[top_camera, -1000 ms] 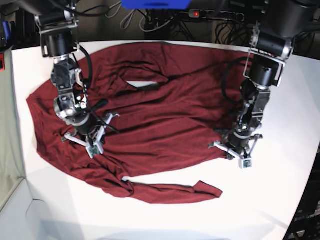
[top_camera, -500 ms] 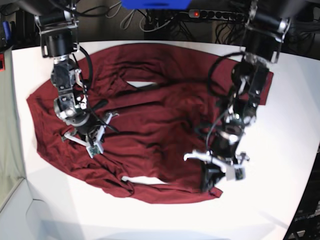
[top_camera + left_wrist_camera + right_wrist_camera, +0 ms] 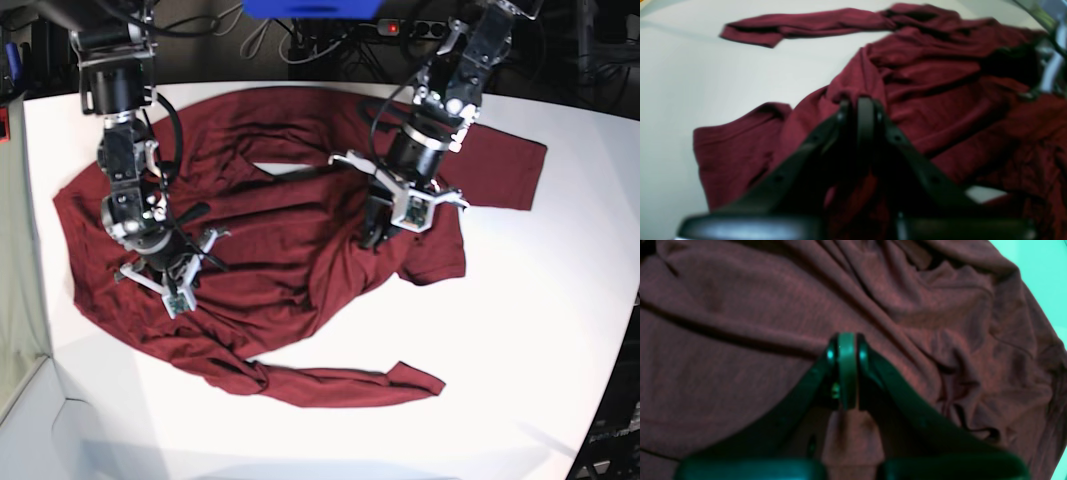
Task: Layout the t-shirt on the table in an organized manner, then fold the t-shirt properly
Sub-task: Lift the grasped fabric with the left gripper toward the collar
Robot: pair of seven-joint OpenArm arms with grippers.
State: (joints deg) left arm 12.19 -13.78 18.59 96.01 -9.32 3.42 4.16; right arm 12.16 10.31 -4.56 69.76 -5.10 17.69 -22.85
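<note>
T-shirt: dark red, wrinkled, lying spread over the far and middle part of the white tabletop, unfolded. In the base view its long axis is running roughly left to right across the tabletop, from the bunched edge at that view's left to a flat flap at the far right. One long narrow strip is trailing along the near edge, its end pointing toward that view's right.

Right fingers: I am holding them pressed together, just above the cloth in the left half of the base view. In the right wrist view no cloth is sitting between them.

Left fingers: I am keeping these closed too, over the middle of the garment, with a peak of fabric gathered at the tips and lifted off the tabletop in the left wrist view. Beneath them, fabric is draping down in folds, and a squarish flap is lying on the tabletop just beside them.
</note>
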